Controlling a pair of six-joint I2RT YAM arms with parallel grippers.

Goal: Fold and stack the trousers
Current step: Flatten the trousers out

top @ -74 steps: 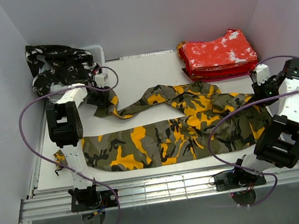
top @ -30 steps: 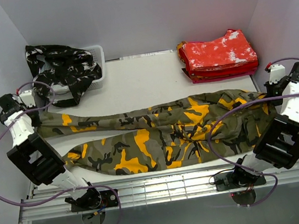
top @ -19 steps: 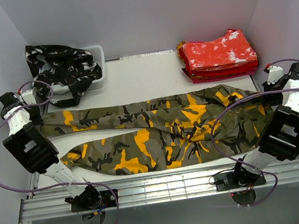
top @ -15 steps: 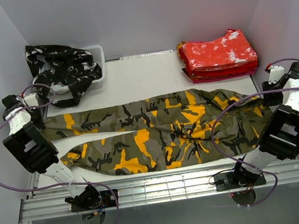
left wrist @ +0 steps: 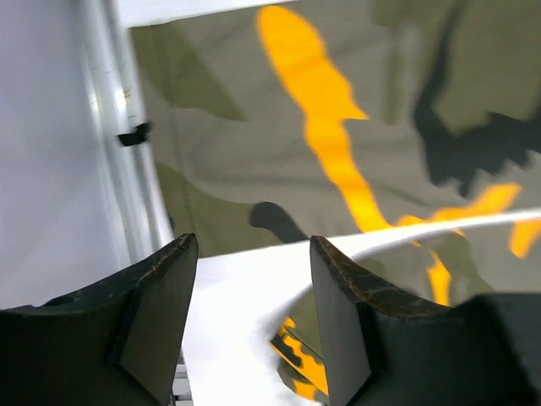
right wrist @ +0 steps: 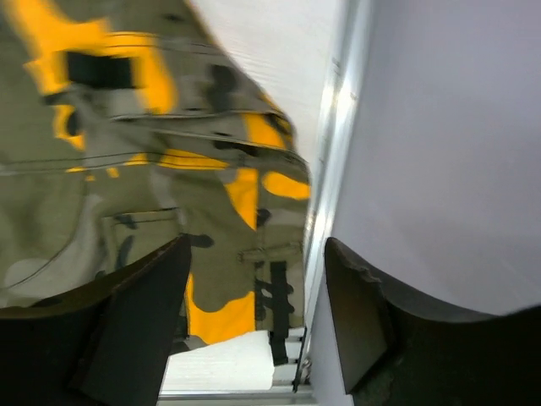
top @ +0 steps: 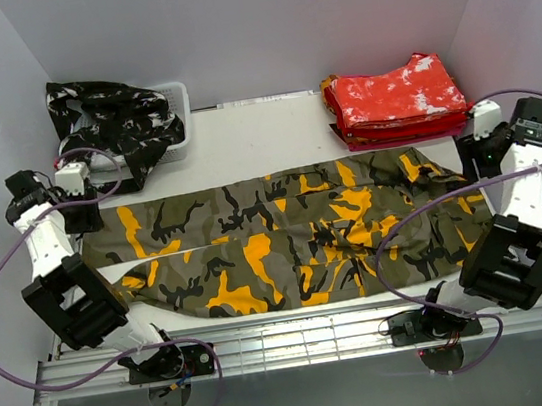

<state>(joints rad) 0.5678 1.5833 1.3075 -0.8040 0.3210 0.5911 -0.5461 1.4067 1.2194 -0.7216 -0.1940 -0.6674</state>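
Olive trousers (top: 296,235): spread lengthwise over the near half of the bench (top: 262,139), waist to the right, cuffs to the left, the two legs side by side with a thin strip of bench showing between them at the left.
Handling: likely soft, light and limp; they should drape and crease, not hold a shape.
Where to hold: probably the thick waistband seam and the cuff hems, pinching all layers together.
Left pincer (left wrist: 251,245): fingers well apart, nothing held, hanging above the cuff end.
Right pincer (right wrist: 258,245): likewise wide and empty, over the waistband corner.
Red trousers (top: 398,99): folded, at the far right.
Black-and-white trousers (top: 114,124): heaped in a basket (top: 185,146), far left.
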